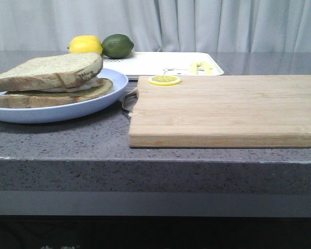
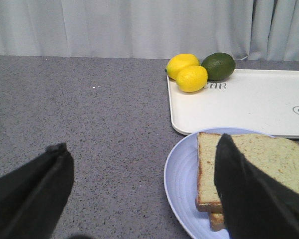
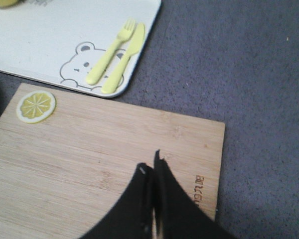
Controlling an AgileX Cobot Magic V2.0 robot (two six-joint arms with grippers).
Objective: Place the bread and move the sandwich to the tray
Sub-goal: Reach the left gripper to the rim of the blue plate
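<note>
- The bread (image 1: 49, 70) already lies as the top slice of the sandwich (image 1: 54, 85), tilted a little, with a white sliver of egg showing between the slices; the placing step looks done.
- The sandwich sits on its blue plate (image 1: 67, 111) at the near left of the table, just left of the board (image 1: 225, 109). The plate is a sensible carrier, since lifting it would shift the whole stack at once.
- The tray (image 2: 249, 107) lies just beyond the plate, its near rim hidden behind the plate's far edge in the left wrist view, so the remaining move would be a short one away from the robot.
- The left gripper (image 2: 142, 191) has its fingers wide apart, one on the bare table, the other in front of the bread, gripping nothing. That spread suits closing on the plate rim or stack.
- The right gripper (image 3: 152, 172) hangs over the board with fingers pressed together, empty, and seems parked out of the way.
- Two lemons (image 2: 187, 73) and a lime (image 2: 218, 65) crowd the tray's far left corner; a yellow fork (image 3: 112, 50) and knife (image 3: 125, 57) lie at its right, leaving the middle bare for the plate.
- A lemon slice (image 1: 164, 80) rests on the board's far left corner.
- Writing: "CAR" can be read on the tray beside the lemons, likely the end of a longer word; a bear drawing is printed by the cutlery. A stamp on the board's right edge is too small to read.
</note>
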